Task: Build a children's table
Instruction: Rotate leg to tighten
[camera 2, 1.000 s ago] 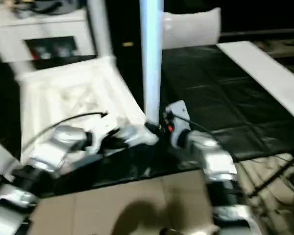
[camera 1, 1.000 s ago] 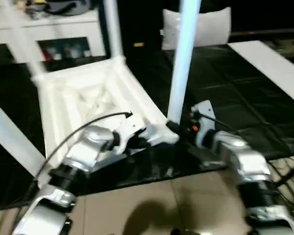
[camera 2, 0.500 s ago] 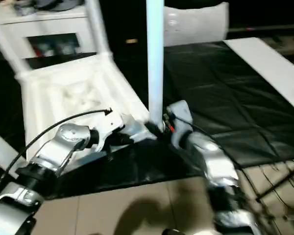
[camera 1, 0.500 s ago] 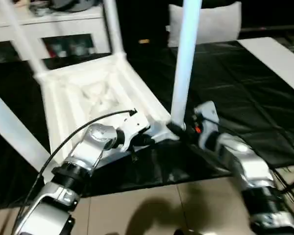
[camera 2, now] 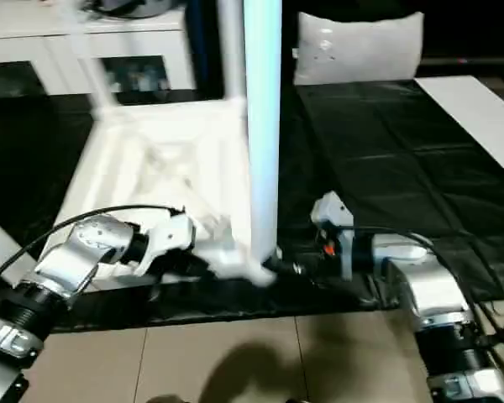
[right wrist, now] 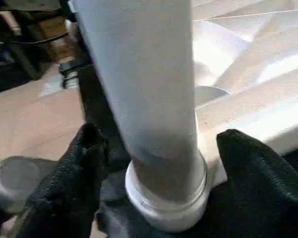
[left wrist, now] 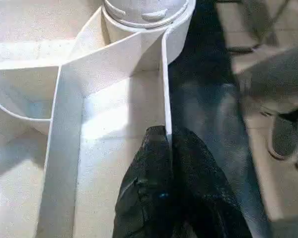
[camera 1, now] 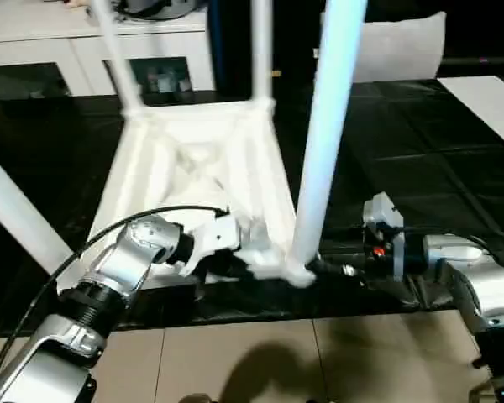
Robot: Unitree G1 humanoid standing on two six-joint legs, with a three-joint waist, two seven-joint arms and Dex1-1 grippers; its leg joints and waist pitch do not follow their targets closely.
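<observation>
A white leg (right wrist: 149, 99) is stood in the table top's (left wrist: 69, 124) round corner socket (right wrist: 166, 198). The top's rim is pinched by the left gripper (left wrist: 168, 144). The right gripper (right wrist: 159, 163) is spread wide around the leg.

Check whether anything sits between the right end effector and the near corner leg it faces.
Nothing visible does. In the right wrist view the right end effector is open, one black finger on each side of the leg where it enters its corner socket, with open gaps. The left end effector pinches the tabletop's rim.
</observation>
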